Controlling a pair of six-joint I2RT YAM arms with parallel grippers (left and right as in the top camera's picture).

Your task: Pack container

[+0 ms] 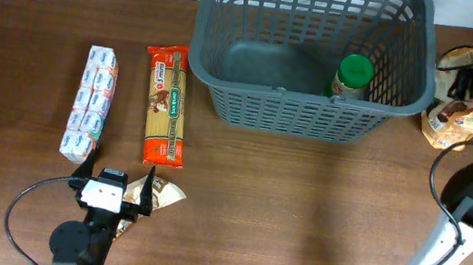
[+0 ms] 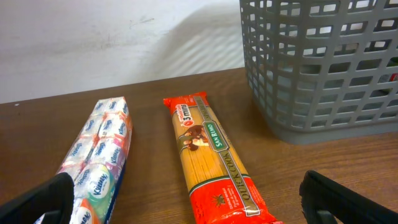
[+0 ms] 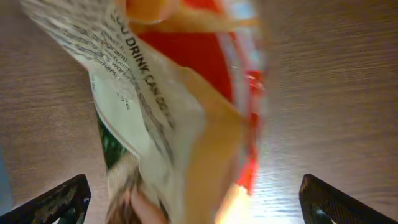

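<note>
The container (image 1: 303, 114), a big dark grey slotted basket, stands at the table's back and shows at the upper right of the left wrist view as the container (image 2: 323, 74). A green-lidded jar (image 1: 352, 75) stands inside it. My left gripper (image 1: 116, 181) is open near the front edge, its jaws wide apart in front of the spaghetti pack (image 2: 211, 162) and the tissue pack (image 2: 99, 155). My right gripper (image 3: 199, 208) is open to the right of the basket. A printed snack bag (image 3: 180, 106) lies close under it between the spread fingers, and I see no finger touching it.
The spaghetti pack (image 1: 167, 105) and tissue pack (image 1: 91, 102) lie side by side left of the basket. A small shiny pouch (image 1: 166, 196) sits beside the left gripper. The snack bag (image 1: 453, 120) lies at the basket's right end. The right arm's cable (image 1: 437, 177) loops over the table.
</note>
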